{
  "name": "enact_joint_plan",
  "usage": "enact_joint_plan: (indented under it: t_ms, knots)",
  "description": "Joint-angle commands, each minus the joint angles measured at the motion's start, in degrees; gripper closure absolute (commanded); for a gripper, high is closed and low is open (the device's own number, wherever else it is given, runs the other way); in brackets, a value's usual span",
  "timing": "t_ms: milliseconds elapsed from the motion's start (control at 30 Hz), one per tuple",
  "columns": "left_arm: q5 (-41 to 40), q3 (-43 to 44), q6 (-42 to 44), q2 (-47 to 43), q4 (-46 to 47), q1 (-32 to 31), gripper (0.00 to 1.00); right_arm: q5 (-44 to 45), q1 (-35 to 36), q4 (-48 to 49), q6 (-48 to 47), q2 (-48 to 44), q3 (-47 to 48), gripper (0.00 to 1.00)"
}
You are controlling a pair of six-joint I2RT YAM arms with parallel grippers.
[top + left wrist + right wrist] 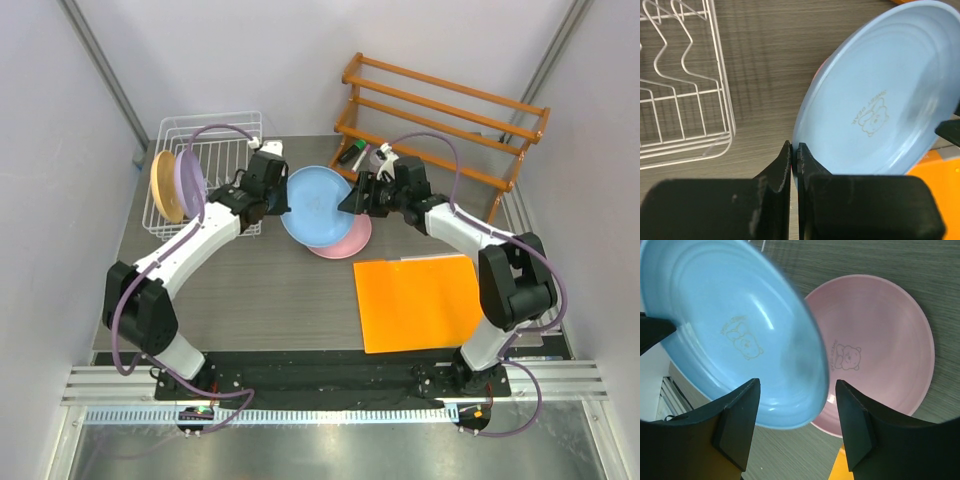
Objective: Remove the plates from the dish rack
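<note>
Currently mid-transfer: left pincer [794, 150] clenched on blue plate [880, 100] at 9 o'clock; right pincer [797, 385] released, straddling the 3 o'clock rim. Next, likely: right closes squarely.

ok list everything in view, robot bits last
light blue round plastic plate: one, light blue, tilted above the table centre
pink round plastic plate: one, pink, flat on the table beneath it
white wire dish rack: one, white, far left
yellow-orange round plastic plate: one, yellow-orange, upright in the rack
lavender round plastic plate: one, lavender, upright beside it
orange-brown wooden slatted shelf rack: one, orange-brown, far right
flat orange square sheet: one, orange, near right
left claw: one, black, shut on the blue plate's rim
right claw: one, black, open astride its opposite rim
</note>
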Motion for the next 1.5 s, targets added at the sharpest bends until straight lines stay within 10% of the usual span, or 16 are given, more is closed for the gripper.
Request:
enact_joint_plan:
  t_ms: [0, 200, 267, 367, 400, 433, 567, 900, 1467]
  knots:
    - [3.4, -0.2, -1.9, -4.5, 5.1, -0.2, 1.0, 1.7, 0.2, 1.5, -0.3, 0.6, -0.1, 0.34]
    - [4.8, -1.4, -1.9, -5.9, 6.1, -0.2, 1.0, -0.1, 0.2, 3.4, 0.5, 1.9, -0.8, 0.49]
    - [4.7, -1.6, -2.0, -5.9, 6.3, -0.2, 1.0, -1.0, 0.2, 4.3, 0.7, 2.0, -1.0, 0.83]
    - [4.1, -2.1, -2.0, -5.8, 6.6, -0.2, 0.95, -1.9, 0.2, 5.3, 0.9, 1.0, -1.6, 0.99]
    - [3.7, -1.8, -1.8, -5.4, 6.4, -0.1, 0.8, -1.0, 0.1, 5.3, 1.0, 0.2, -1.9, 0.99]
    - [3.0, -1.7, -1.6, -5.2, 5.6, -0.2, 0.44, 0.9, 0.1, 4.5, 0.7, -0.4, -2.0, 0.99]
    - [-6.4, -1.1, 0.5, -4.7, 3.2, -0.1, 0.01, 6.8, -0.7, 0.0, -0.1, -2.1, -1.2, 0.99]
    - [-33.5, -3.5, 8.9, -8.7, 6.5, 0.0, 0.0, 9.7, -3.0, -16.4, -3.3, 0.9, 5.6, 0.99]
    - [-28.2, -6.6, 6.5, -7.4, 8.6, 14.0, 0.0, 6.0, -2.9, -19.0, -4.5, 9.4, 9.8, 0.89]
